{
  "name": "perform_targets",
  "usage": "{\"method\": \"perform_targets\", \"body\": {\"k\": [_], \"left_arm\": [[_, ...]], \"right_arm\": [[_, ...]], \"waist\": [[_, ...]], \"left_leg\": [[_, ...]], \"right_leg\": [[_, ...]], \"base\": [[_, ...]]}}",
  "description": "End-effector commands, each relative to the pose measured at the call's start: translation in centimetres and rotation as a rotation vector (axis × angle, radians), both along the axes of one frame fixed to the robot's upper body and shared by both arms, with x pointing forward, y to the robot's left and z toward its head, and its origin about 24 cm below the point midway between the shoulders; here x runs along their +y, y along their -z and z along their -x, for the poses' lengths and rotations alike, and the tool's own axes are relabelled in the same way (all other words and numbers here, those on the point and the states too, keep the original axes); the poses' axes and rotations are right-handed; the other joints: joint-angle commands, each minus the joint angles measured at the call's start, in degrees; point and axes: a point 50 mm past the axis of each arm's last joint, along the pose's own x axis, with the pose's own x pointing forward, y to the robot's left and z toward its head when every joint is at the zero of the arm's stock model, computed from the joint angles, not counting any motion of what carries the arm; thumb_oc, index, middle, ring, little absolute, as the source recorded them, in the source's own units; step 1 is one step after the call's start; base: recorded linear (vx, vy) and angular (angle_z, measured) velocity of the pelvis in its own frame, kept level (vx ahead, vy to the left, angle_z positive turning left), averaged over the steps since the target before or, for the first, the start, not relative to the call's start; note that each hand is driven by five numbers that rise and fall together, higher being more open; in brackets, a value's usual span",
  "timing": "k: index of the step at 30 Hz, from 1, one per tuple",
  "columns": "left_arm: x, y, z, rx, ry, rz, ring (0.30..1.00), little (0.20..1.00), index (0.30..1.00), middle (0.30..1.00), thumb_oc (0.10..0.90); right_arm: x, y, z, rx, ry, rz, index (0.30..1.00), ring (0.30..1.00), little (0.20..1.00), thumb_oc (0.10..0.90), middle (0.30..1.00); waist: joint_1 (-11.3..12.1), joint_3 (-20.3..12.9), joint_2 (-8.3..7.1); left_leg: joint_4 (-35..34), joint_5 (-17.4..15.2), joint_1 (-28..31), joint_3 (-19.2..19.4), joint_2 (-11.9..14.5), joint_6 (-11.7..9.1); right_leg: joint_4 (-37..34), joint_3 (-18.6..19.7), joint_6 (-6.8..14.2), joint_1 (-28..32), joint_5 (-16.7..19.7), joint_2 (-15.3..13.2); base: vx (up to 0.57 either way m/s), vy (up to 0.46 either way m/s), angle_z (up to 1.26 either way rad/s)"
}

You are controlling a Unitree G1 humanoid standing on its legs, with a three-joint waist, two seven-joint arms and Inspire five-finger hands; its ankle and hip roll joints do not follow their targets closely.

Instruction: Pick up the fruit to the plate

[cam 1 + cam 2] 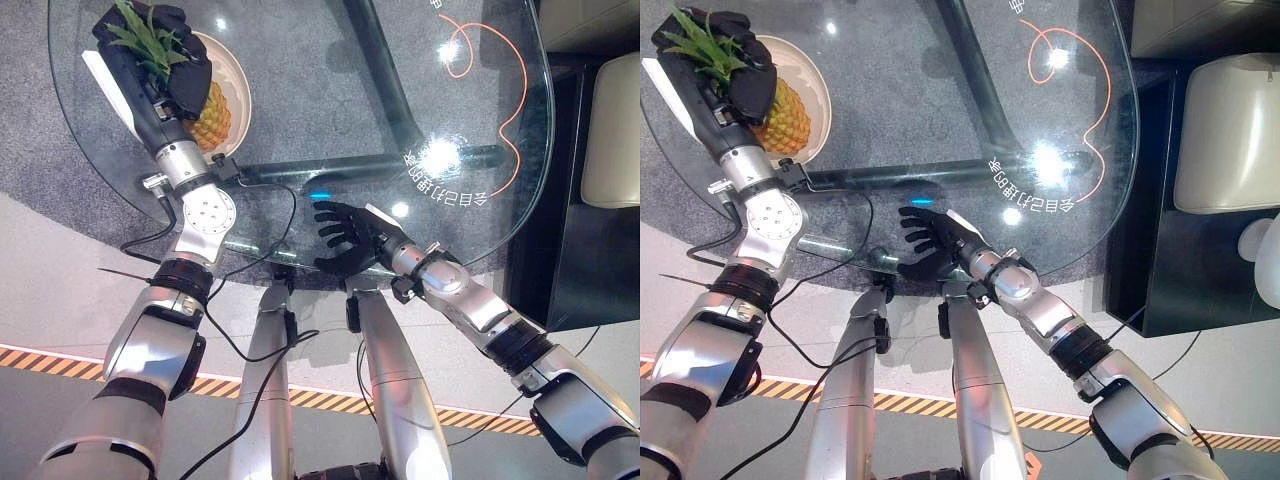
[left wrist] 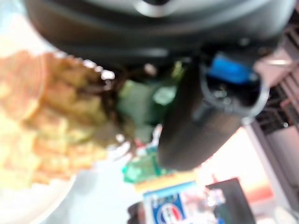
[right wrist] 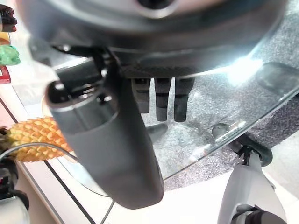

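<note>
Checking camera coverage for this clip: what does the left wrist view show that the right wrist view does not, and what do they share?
Left wrist view alone: the pineapple's green leaves right against the left hand, whose fingers curl around the crown, with the plate beneath the fruit.

Right wrist view alone: the right hand, fingers straight and holding nothing, above the glass table near its edge.

Both share: the pineapple, close up and blurred in the left wrist view, off to the side in the right wrist view.
</note>
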Motion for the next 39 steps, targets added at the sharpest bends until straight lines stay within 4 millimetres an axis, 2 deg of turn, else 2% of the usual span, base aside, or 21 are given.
{"method": "perform_targets", "body": {"k": [1,8,9,10,11,12,26,33,39], "left_arm": [[0.4,-2.9,0.6,-0.125,0.018,0.000,0.300,0.200,0.300,0.300,0.100],[0.8,-2.8,0.6,-0.122,-0.012,-0.009,0.300,0.200,0.300,0.300,0.100],[1.0,-2.8,0.6,-0.119,-0.016,-0.006,0.411,0.329,0.411,0.411,0.229],[1.0,-2.9,0.6,-0.118,-0.013,-0.002,0.764,0.741,0.764,0.764,0.641],[1.0,-2.9,0.6,-0.118,-0.013,-0.002,0.764,0.741,0.764,0.764,0.641],[1.0,-2.8,0.6,-0.116,-0.017,-0.001,0.900,0.900,0.900,0.900,0.800],[1.1,-1.8,0.4,-0.073,-0.013,0.025,0.900,0.900,0.900,0.900,0.800],[1.5,-0.5,0.2,0.000,0.002,0.026,0.900,0.900,0.900,0.900,0.800],[2.7,1.5,0.1,0.075,0.015,0.079,0.900,0.900,0.900,0.900,0.800]], "right_arm": [[2.4,0.1,1.1,0.008,-0.092,-0.093,0.900,0.900,0.900,0.800,0.900],[2.3,0.1,1.0,0.010,-0.087,-0.093,0.900,0.900,0.900,0.800,0.900],[2.3,0.1,1.0,0.011,-0.086,-0.092,0.900,0.900,0.900,0.800,0.900],[2.3,0.1,1.0,0.011,-0.085,-0.093,0.900,0.900,0.900,0.800,0.900],[2.3,0.1,1.0,0.011,-0.085,-0.093,0.900,0.900,0.900,0.800,0.900],[2.3,0.2,1.1,0.010,-0.085,-0.092,0.900,0.900,0.900,0.800,0.900],[2.6,0.4,1.3,0.005,-0.086,-0.104,0.900,0.900,0.900,0.800,0.900],[2.6,0.7,1.6,0.008,-0.094,-0.104,0.900,0.900,0.900,0.800,0.900],[2.5,1.1,2.0,0.011,-0.094,-0.110,0.900,0.900,0.900,0.800,0.900]], "waist": [[1.14,-1.45,-0.88],[1.29,-1.45,-0.86],[1.34,-1.45,-0.80],[1.39,-1.45,-0.76],[1.39,-1.45,-0.76],[1.41,-1.45,-0.73],[1.76,-1.45,-0.52],[1.83,-1.45,-0.26],[2.11,-1.45,0.14]], "left_leg": [[6.62,-5.62,-1.43,0.50,-2.64,-0.90],[6.92,-5.59,-1.86,0.39,-2.63,-1.00],[6.93,-5.54,-1.98,0.33,-2.64,-1.03],[6.91,-5.50,-2.12,0.25,-2.65,-1.02],[6.91,-5.50,-2.13,0.24,-2.65,-1.02],[6.99,-5.53,-2.31,0.19,-2.67,-1.03],[6.08,-5.15,-1.07,-0.09,-2.64,-1.15],[4.47,-4.69,1.24,-0.14,-2.63,-1.18],[2.98,-4.21,3.78,-0.32,-2.71,-1.24]], "right_leg": [[-4.68,0.85,2.23,0.24,3.80,0.90],[-4.44,0.69,2.18,-0.18,3.92,0.78],[-4.38,0.68,2.20,-0.29,3.93,0.75],[-4.34,0.64,2.21,-0.40,3.90,0.71],[-4.33,0.64,2.21,-0.40,3.90,0.71],[-4.21,0.66,2.22,-0.58,3.86,0.72],[-4.97,0.22,2.09,0.64,3.83,0.56],[-6.38,0.14,2.06,2.79,3.81,0.49],[-7.86,-0.19,1.95,5.39,3.66,0.16]], "base": [[0.00,0.000,0.00],[0.00,0.000,0.00],[0.00,0.000,0.00],[0.00,0.000,0.00],[0.00,0.000,0.00],[0.00,0.000,0.00],[0.00,-0.007,0.00],[0.00,0.000,0.00],[-0.01,-0.040,0.01]]}}
